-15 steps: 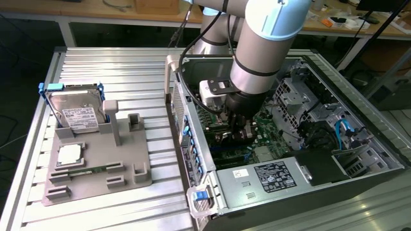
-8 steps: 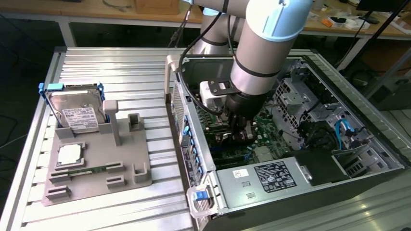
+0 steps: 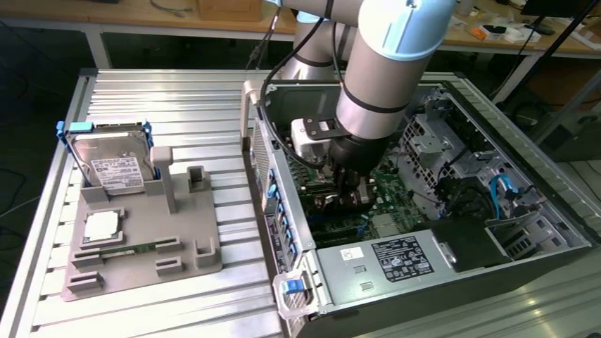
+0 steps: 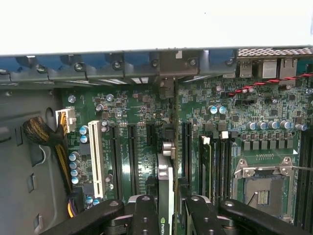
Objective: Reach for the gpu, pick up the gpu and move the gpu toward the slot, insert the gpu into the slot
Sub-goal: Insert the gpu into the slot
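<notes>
Slatted aluminium bench (image 3: pixel 160 105) carries an open computer case (image 3: pixel 526 211); the work is inside it.

Findings:
- The gpu (image 4: pixel 165 183) is held edge-on and upright above the green motherboard (image 4: pixel 146 112), between the black expansion connectors (image 4: pixel 132 156) and the memory slots (image 4: pixel 215 161).
- The end effector (image 4: pixel 170 201) is clenched on the gpu, with one finger on each face.
- The card's own edge covers the board directly beneath it, so its alignment with the slot cannot be confirmed.

Risks, as judged:
- An offset to either side would bring the card edge down onto a neighbouring connector or onto the small capacitors near it.
- A card tilted in the grip would seat at one end only, and pressing it down could then strain the connector.
- The end bracket could catch on the case's rear frame (image 4: pixel 166 63).
- The cable bundle (image 4: pixel 44 137) lies well apart and poses little risk.
</notes>
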{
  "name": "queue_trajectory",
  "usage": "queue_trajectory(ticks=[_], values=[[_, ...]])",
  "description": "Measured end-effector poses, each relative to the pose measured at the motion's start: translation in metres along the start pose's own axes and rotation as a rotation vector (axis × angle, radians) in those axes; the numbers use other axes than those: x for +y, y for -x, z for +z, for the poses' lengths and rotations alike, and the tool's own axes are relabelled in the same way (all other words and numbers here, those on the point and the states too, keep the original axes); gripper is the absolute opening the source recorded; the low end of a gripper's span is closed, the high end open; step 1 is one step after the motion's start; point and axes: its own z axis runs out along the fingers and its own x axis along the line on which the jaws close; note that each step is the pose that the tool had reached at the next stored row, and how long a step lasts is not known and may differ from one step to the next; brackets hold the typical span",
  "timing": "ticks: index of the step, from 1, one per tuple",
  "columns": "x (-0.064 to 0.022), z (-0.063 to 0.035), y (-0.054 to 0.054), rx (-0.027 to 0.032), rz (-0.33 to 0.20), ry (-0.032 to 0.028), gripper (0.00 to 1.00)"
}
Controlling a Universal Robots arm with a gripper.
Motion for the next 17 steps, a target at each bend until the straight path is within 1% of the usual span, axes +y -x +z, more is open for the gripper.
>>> queue_trajectory(ticks=[17], values=[[0.0010, 0.0016, -0.0001, -0.0001, 0.000, 0.0003, 0.27]])
